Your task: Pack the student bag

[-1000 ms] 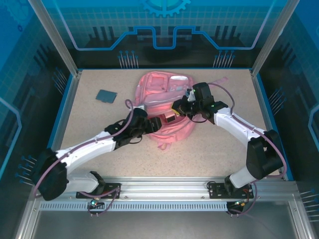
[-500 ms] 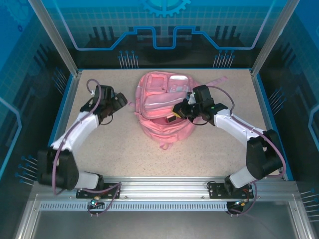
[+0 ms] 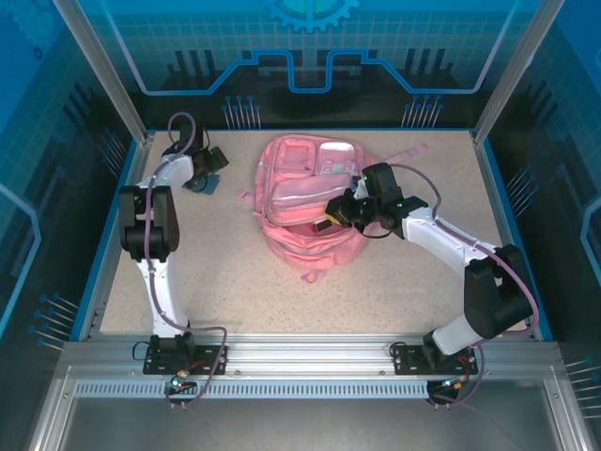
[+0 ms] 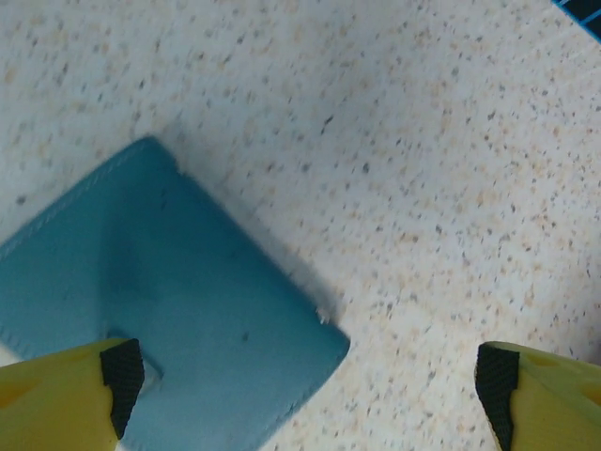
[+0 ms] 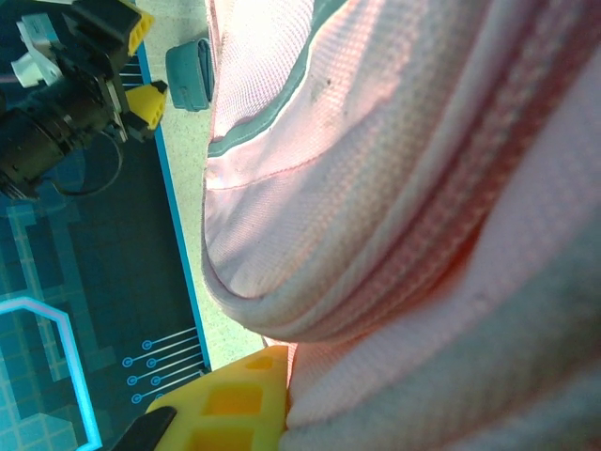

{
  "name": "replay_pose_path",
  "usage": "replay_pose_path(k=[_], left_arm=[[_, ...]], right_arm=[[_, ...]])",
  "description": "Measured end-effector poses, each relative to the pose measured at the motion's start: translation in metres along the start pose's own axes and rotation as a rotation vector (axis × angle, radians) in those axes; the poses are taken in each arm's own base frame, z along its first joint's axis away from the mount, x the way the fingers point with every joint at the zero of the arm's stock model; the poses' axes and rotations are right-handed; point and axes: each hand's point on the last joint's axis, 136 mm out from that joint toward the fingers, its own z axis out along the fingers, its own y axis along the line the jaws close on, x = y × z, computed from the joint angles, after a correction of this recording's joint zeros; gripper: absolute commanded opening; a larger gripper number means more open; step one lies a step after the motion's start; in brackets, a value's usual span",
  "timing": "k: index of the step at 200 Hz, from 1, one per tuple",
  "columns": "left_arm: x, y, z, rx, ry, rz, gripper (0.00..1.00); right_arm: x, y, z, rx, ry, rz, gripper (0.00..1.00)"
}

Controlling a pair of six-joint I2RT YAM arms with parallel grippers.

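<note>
The pink student bag lies at the back middle of the table, its top opening facing the near side. My right gripper is shut on the bag's fabric at the right edge of that opening; in the right wrist view one yellow finger presses against a pink fold. My left gripper hangs open at the back left over a flat dark blue book. The book's corner lies between the yellow fingers, which hang apart from it.
The table's raised blue rim runs close behind the left gripper. A loose pink strap trails toward the back right, and another sticks out at the bag's near side. Speckled tabletop lies bare in front.
My left arm has swung from the bag's opening to the back left corner, over the blue book, with its jaws wide. The right gripper has kept its hold on the bag.
</note>
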Motion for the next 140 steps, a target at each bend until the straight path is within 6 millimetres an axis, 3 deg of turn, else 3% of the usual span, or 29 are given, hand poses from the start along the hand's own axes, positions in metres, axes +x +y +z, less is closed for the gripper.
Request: replay_pose_path(k=[38,80,113,140], left_arm=[[-0.022,-0.015,0.017,-0.002,-0.003,0.021,0.92],[0.013,-0.003,0.033,-0.027,0.132,0.019,0.91],[0.033,-0.004,0.020,0.012,0.191,-0.002,0.91],[0.065,0.000,0.001,0.026,0.243,-0.006,0.91]], right_arm=[[0.000,-0.001,0.000,0.003,-0.001,0.002,0.00],[0.000,-0.001,0.000,0.003,-0.001,0.001,0.00],[0.000,0.000,-0.002,-0.001,-0.004,-0.001,0.00],[0.001,-0.001,-0.002,0.001,-0.005,0.000,0.00]])
